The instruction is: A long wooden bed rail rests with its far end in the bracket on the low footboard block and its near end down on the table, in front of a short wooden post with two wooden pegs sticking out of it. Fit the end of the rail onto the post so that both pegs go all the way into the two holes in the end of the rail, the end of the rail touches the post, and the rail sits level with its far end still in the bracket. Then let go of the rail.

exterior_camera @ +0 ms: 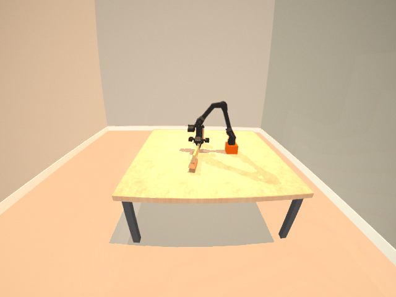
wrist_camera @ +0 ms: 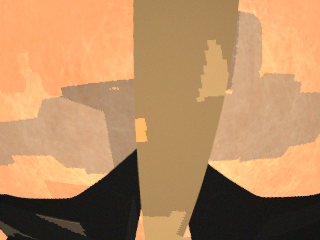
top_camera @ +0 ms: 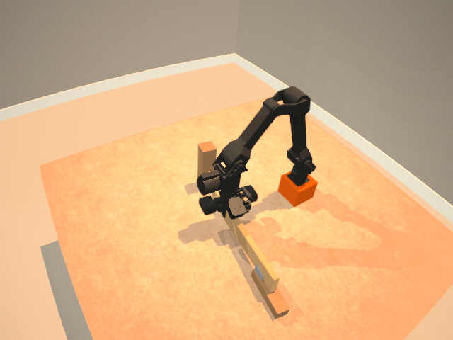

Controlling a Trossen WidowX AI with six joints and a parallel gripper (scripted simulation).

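Note:
The long wooden rail [top_camera: 257, 251] [exterior_camera: 195, 151] [wrist_camera: 175, 100] stands on its narrow edge. Its far end sits at the blue-grey bracket [top_camera: 259, 273] on the low footboard block [top_camera: 279, 302] [exterior_camera: 192, 169]. My gripper [top_camera: 224, 214] [exterior_camera: 198, 145] [wrist_camera: 162, 150] points down and is shut on the rail, with a finger on each side, toward the post end. The wooden post [top_camera: 207, 157] stands upright behind the gripper in the top view. The pegs and the rail's near end are hidden by the arm, so the gap to the post and the holes cannot be seen.
The arm's orange base block [top_camera: 294, 193] [exterior_camera: 231, 148] stands on the table [top_camera: 120, 190] [exterior_camera: 153, 185], to the right of the rail. The arm arches from it over to the rail. Shadows of the arm fall across the table on both sides of the rail.

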